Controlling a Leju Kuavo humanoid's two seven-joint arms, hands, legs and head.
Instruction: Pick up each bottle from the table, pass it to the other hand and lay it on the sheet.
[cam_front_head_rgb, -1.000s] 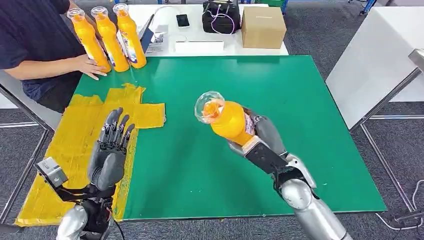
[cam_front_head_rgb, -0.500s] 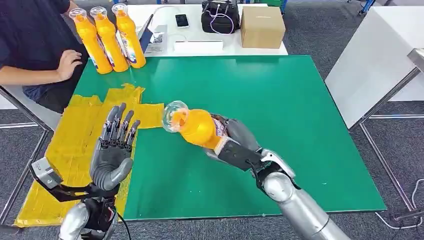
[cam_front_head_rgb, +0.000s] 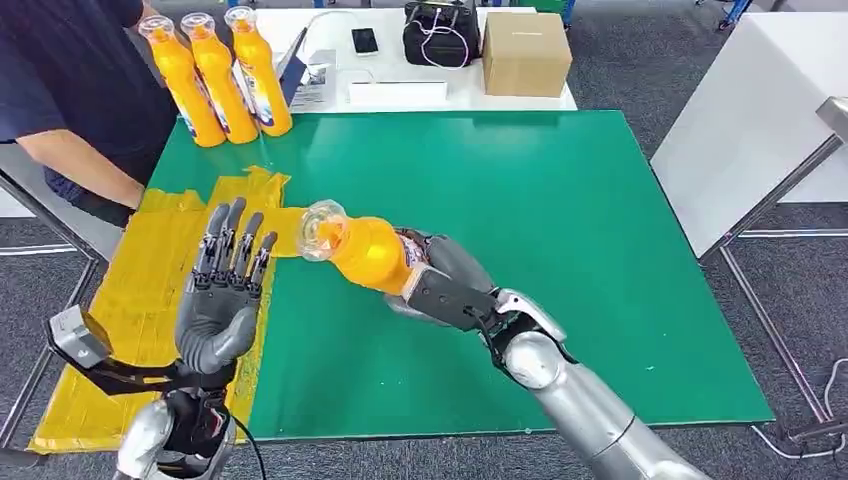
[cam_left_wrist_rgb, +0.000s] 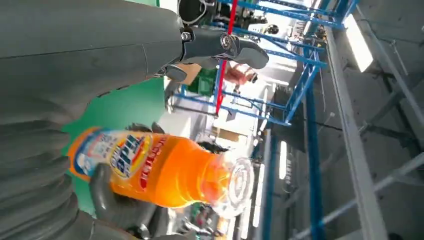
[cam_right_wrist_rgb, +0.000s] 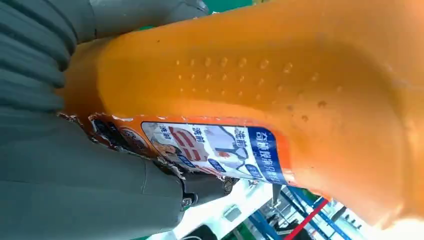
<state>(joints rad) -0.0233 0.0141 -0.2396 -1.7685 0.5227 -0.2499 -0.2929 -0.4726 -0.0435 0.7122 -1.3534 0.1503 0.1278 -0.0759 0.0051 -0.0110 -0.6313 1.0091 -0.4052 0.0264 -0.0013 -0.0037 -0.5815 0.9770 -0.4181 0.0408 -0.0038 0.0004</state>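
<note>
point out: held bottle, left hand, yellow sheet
held bottle (cam_front_head_rgb: 368, 254), head view, orange body below the neck
left hand (cam_front_head_rgb: 218, 318), head view, palm
yellow sheet (cam_front_head_rgb: 150, 260), head view, bare patch beside the left hand

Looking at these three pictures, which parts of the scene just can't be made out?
- Head view: the base of the orange plastic bottle with a clear cap is hidden inside the right hand.
- Right wrist view: that bottle runs past the picture's edges, and its small label print is unreadable.
- Left wrist view: the left hand is cut off; the room behind is blurred.
- Head view: the person in the dark shirt is cropped.
</note>
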